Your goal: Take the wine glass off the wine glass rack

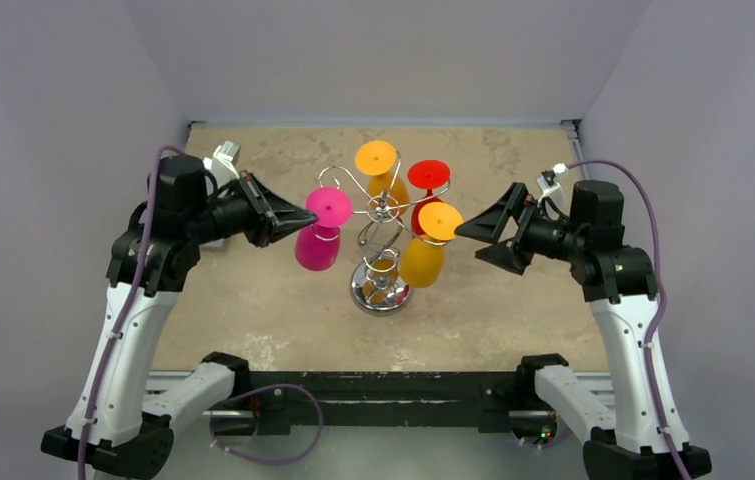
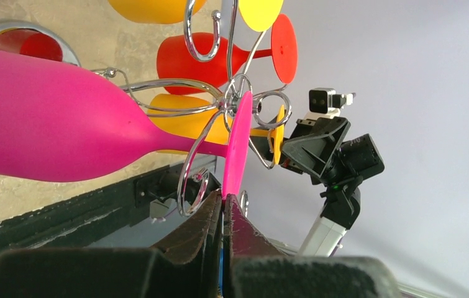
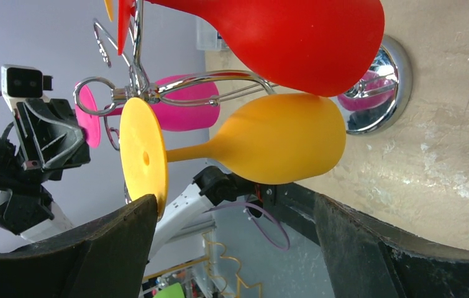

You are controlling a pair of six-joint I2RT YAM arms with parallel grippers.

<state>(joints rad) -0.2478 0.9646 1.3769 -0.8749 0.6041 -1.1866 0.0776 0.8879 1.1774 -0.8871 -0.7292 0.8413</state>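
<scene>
The chrome wire wine glass rack (image 1: 381, 285) stands mid-table with several glasses hanging upside down from its scroll arms. A pink wine glass (image 1: 317, 247) hangs on the left arm, its round foot (image 1: 329, 206) on top. My left gripper (image 1: 310, 214) is level with that foot; in the left wrist view the jaws (image 2: 225, 197) are pinched shut on the rim of the pink foot (image 2: 236, 146). My right gripper (image 1: 466, 240) is open beside the near orange glass (image 1: 421, 262). In the right wrist view (image 3: 235, 200) that glass's foot (image 3: 143, 158) touches the left fingertip (image 3: 148, 208).
A second orange glass (image 1: 376, 157) and a red glass (image 1: 429, 174) hang at the rack's back. A small clear container (image 1: 213, 240) sits under the left arm. The black front rail (image 1: 373, 385) borders the table's near edge. Grey walls close in on three sides.
</scene>
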